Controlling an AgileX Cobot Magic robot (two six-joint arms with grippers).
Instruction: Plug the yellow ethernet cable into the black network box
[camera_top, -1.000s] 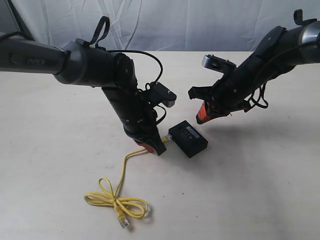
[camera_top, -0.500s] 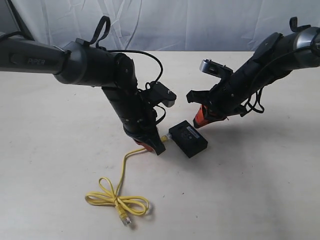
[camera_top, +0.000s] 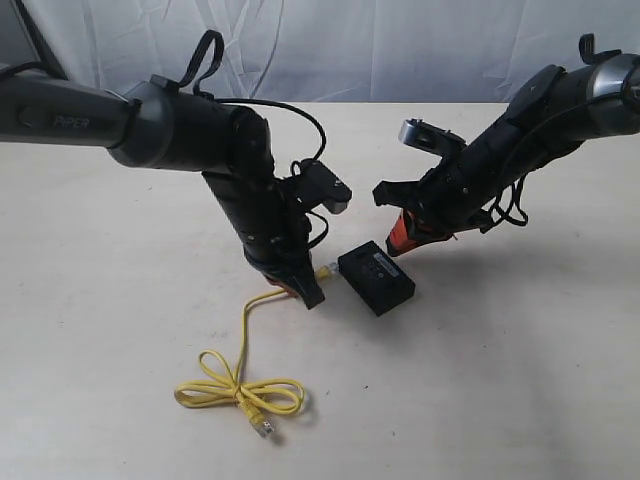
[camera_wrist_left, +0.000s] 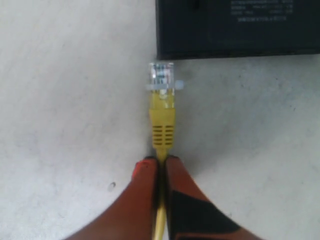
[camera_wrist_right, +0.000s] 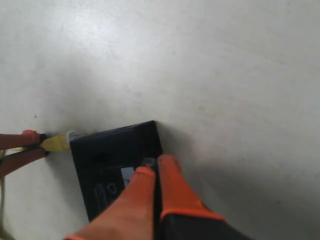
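Yellow ethernet cable (camera_top: 238, 388) lies in loose loops on the pale table (camera_top: 500, 400) closest to the camera, with its loose plug (camera_top: 264, 428) at the front of the loops. One strand runs from the loops to the left gripper (camera_top: 305, 290), which stands well apart from them.

The left gripper's orange-red fingers (camera_wrist_left: 145, 200) are clamped together on the cable just behind its yellow boot. The held plug (camera_wrist_left: 161, 77) (clear plastic) sticks out straight ahead of the fingertips.

Just beyond that plug sits the black network box (camera_top: 377, 277), flat on the table. The plug's tip is right at the box's side wall near one corner and is not pushed in. Whether it touches the wall cannot be told.

Past the box, the right gripper (camera_wrist_right: 154, 167) points down at the box's top near the pale label, its orange fingers pressed together with nothing between them. Contact with the box cannot be told.

A white cloth backdrop (camera_top: 350, 50) hangs behind both arms.
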